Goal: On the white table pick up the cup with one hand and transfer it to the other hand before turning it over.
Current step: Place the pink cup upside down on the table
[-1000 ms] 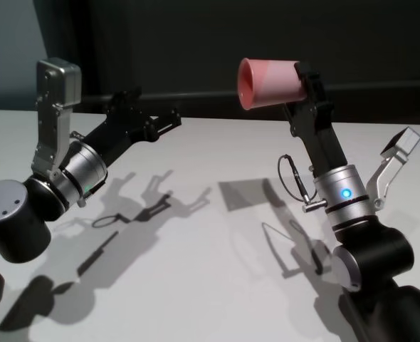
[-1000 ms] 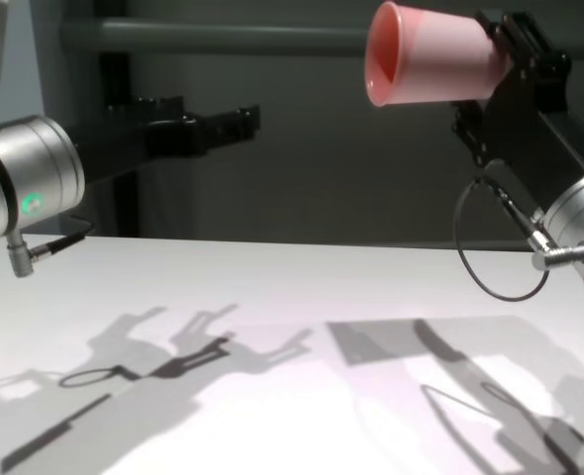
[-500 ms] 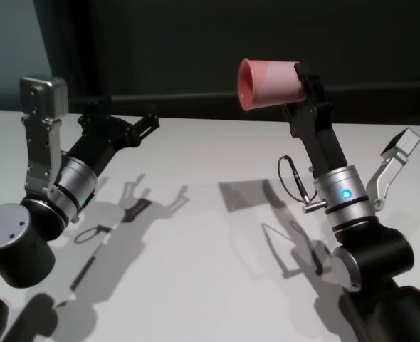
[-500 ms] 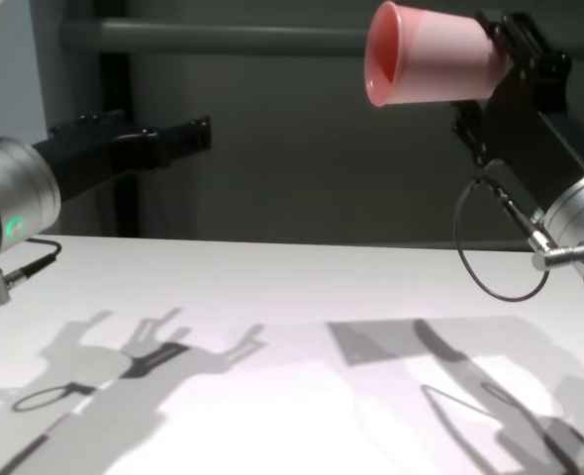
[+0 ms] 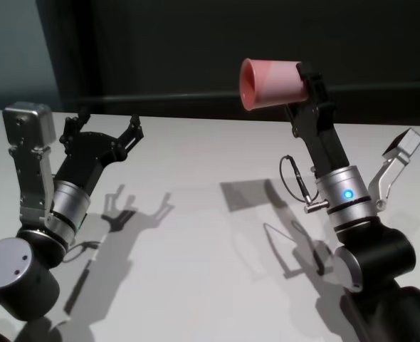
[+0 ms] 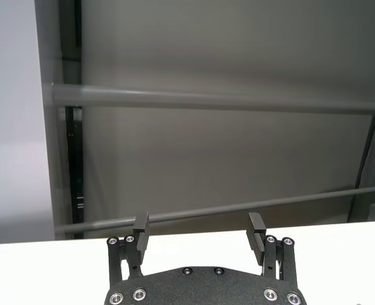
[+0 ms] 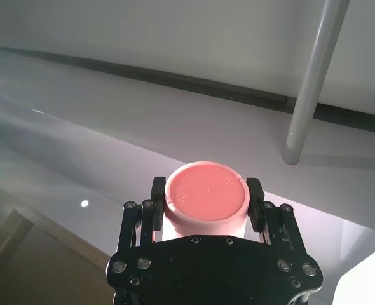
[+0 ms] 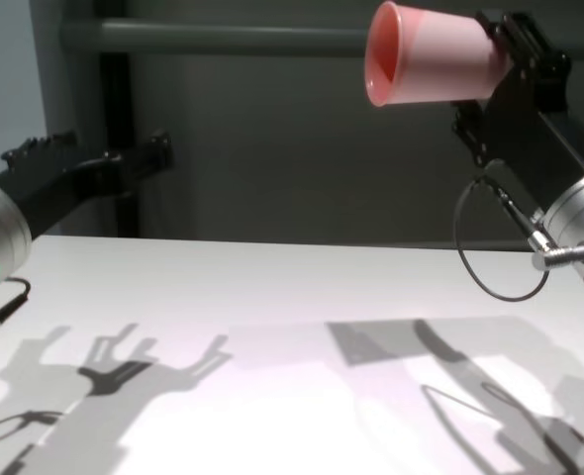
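White table (image 5: 196, 235) under right end effector (image 5: 304, 82) clamping cup (image 5: 270, 84), base visible; left end effector (image 5: 102, 128) agape, empty

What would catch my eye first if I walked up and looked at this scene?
Most likely the pink cup, held high above the white table on its side, its open mouth facing the robot's left. The right gripper clamps it at the base end. On the other side, the left gripper is held well above the table with its fingers spread wide and nothing between them, well apart from the cup.
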Tool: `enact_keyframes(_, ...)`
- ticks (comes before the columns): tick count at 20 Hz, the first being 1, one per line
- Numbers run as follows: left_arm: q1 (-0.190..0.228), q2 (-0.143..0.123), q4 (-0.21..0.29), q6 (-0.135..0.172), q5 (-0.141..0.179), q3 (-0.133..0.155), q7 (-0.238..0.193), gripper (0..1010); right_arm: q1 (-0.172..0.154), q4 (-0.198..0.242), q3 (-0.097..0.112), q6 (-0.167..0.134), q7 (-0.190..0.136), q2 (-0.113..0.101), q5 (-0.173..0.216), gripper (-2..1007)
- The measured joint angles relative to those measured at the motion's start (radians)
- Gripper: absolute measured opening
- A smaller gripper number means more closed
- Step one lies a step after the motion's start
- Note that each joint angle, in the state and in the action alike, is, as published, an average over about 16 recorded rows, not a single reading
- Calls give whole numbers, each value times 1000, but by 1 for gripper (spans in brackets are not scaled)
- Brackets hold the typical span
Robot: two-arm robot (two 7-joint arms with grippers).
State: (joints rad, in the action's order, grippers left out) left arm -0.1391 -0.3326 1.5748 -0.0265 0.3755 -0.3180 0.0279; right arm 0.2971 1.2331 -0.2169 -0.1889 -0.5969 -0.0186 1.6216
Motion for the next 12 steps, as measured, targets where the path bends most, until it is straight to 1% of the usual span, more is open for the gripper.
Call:
enact_keyframes(5, 49, 17, 13, -22, -19, 15, 28, 1003, 0, 0, 0, 0, 0, 0, 0, 735)
enact_keyframes(12, 100, 35, 18, -37, -41, 31, 50, 1003, 0, 0, 0, 0, 0, 0, 0, 735)
